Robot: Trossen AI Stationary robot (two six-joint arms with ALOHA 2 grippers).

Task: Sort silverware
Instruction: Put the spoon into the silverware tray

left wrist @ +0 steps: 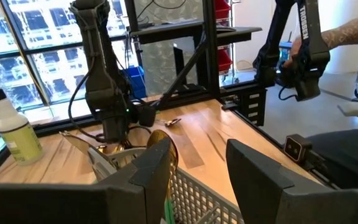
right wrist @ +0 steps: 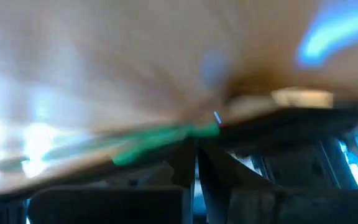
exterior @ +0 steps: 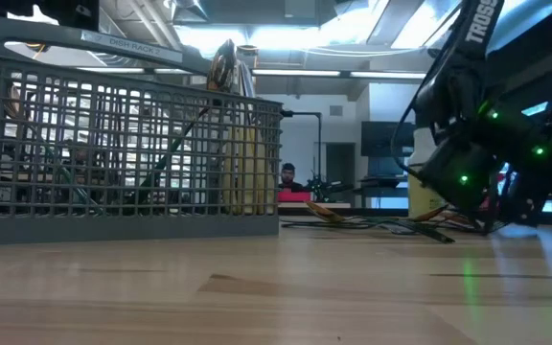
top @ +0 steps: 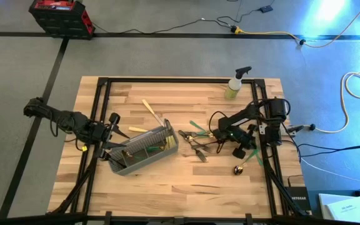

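Note:
The silverware lies in a loose heap (top: 195, 142) in the middle of the table, with gold heads and green or dark handles. One spoon (top: 238, 169) lies apart near the right. More pieces stand upright in the grey mesh caddy (top: 145, 150); a gold head (left wrist: 165, 154) shows above its rim. My right gripper (right wrist: 196, 163) is shut and slants down at the heap's right side, at a green handle (right wrist: 166, 138). My left gripper (left wrist: 197, 168) is open and level, at the caddy's left end, above its rim. My right gripper's shut fingertips (right wrist: 185, 158) stand right at the green handle, which lies across them on the table. The view is blurred, and I cannot tell whether they touch it or have it between them.
A yellow-green spray bottle (top: 233, 87) stands at the table's far right. Two cream-handled pieces (top: 152, 112) lie on the table beyond the caddy. A person's arm (left wrist: 353, 31) shows in the room past the right arm. Bare wood spans the near side.

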